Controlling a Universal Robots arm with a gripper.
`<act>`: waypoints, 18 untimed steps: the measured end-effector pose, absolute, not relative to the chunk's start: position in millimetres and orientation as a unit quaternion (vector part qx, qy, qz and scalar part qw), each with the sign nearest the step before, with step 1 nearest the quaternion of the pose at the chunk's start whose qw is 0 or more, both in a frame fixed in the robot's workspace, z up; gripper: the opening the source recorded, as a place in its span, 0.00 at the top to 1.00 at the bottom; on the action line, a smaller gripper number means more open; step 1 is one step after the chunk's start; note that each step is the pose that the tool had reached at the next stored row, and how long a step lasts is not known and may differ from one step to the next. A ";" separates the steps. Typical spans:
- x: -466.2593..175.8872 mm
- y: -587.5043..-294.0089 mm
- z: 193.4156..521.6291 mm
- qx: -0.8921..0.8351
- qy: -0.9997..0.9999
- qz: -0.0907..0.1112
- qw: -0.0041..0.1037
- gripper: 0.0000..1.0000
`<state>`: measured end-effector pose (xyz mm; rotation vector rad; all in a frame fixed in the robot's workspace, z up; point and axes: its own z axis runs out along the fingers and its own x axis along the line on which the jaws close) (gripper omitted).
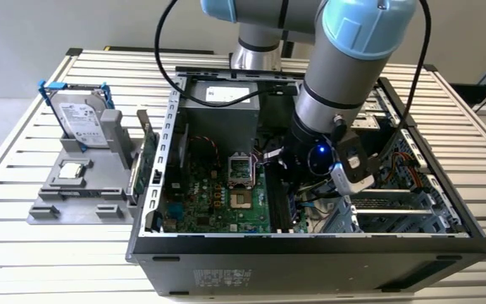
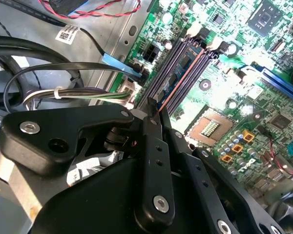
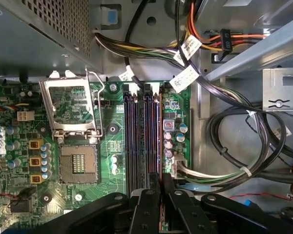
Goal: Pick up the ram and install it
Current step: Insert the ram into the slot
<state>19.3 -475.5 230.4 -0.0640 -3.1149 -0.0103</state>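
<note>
The black two-fingered gripper (image 2: 154, 114) is closed narrowly on the ram (image 2: 178, 83), a long thin stick of circuit board seen edge-on, its upper edge showing orange in the second wrist view. The stick is being held upright and lengthwise over the row of dark memory slots (image 3: 141, 136) on the green motherboard (image 3: 112, 146), apparently so that its edge lines up with a slot. Whether it is already seated cannot be told. The open silver processor socket (image 3: 75, 124) lies beside the slots. All this is happening inside the open grey computer case (image 1: 311, 253) on the slatted white table (image 1: 23, 266).
</note>
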 end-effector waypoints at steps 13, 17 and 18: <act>19.2 -475.5 225.5 -0.015 -1.000 -0.003 0.013 1.00; 19.2 -475.4 224.1 -0.015 -1.000 -0.002 0.013 1.00; 19.1 -475.5 223.9 -0.015 -1.000 -0.001 0.013 1.00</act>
